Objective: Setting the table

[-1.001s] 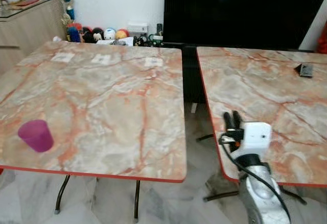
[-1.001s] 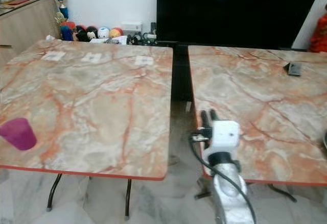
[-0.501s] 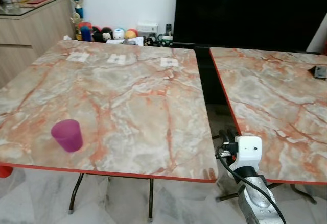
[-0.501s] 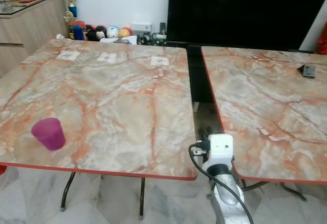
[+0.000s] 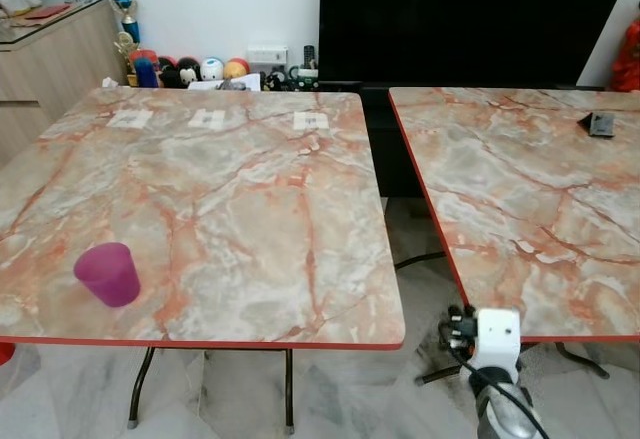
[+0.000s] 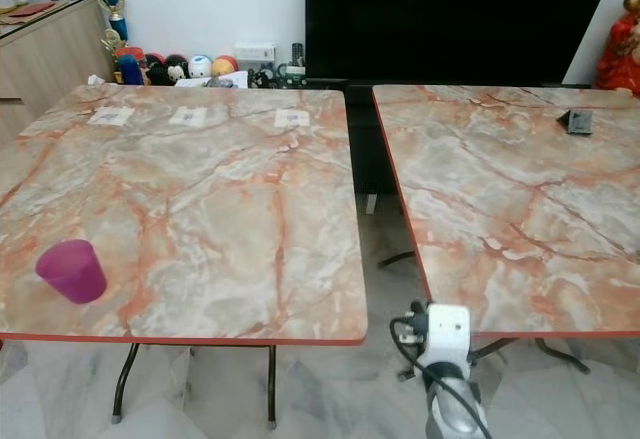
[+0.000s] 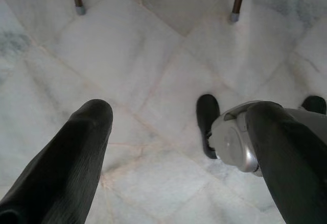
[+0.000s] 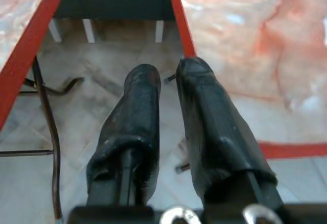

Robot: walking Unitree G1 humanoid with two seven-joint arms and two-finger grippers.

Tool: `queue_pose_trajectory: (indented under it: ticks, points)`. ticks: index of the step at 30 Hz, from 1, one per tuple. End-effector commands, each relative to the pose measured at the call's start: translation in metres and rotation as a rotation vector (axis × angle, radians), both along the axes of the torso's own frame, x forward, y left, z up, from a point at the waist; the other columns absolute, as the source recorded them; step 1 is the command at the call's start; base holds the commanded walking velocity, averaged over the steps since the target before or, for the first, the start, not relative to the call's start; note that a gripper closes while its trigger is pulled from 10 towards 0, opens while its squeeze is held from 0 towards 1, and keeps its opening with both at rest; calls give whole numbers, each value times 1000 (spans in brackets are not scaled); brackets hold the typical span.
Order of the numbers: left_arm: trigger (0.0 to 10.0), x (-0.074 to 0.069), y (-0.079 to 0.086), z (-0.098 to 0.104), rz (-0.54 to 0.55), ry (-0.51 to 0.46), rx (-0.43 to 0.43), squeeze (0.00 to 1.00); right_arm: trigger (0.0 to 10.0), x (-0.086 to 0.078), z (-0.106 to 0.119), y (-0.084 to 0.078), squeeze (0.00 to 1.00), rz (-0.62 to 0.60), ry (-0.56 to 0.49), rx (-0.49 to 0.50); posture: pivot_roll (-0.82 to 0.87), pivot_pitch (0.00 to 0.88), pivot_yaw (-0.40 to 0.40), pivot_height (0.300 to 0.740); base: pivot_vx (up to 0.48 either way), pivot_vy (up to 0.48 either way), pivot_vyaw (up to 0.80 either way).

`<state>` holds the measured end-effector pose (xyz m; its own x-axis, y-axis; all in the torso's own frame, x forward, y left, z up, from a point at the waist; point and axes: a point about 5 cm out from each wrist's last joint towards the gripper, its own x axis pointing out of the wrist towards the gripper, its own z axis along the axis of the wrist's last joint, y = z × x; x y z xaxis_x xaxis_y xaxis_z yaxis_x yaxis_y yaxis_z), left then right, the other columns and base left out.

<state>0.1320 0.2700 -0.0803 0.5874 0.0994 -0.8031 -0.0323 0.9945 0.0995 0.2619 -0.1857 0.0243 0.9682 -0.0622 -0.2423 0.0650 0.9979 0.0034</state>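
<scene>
Facing two marble tables (image 5: 250, 189), the robot's right gripper (image 8: 171, 81), fingers nearly together and empty, risks clipping a red edge; a purple cup (image 5: 107, 273) waits.

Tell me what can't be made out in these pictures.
- Three small white labels on the left table: print too small in the eye views.
- Dark object on the right table: too small to identify.
- Figurines by the wall: partly hidden behind the left table's far edge.
</scene>
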Motion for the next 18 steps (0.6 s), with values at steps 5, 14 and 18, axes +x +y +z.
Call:
queue_pose_trajectory:
  ticks: [5, 14, 18]
  points:
    - [10000, -5, -1, -2, -10, 15, 0, 0, 10000, -2, -9, -4, 0, 0, 43, 18, -8, 16, -11, 740, 0, 0, 0]
    - [10000, -5, -1, -2, -6, 14, -1, 0, 10000, 0, -6, 0, 0, 55, -32, 30, -2, 25, -14, 740, 0, 0, 0]
    - [10000, -5, -1, -2, -7, 14, -1, 0, 10000, 1, 0, 3, 0, 95, -85, 17, -5, 28, -14, 740, 0, 0, 0]
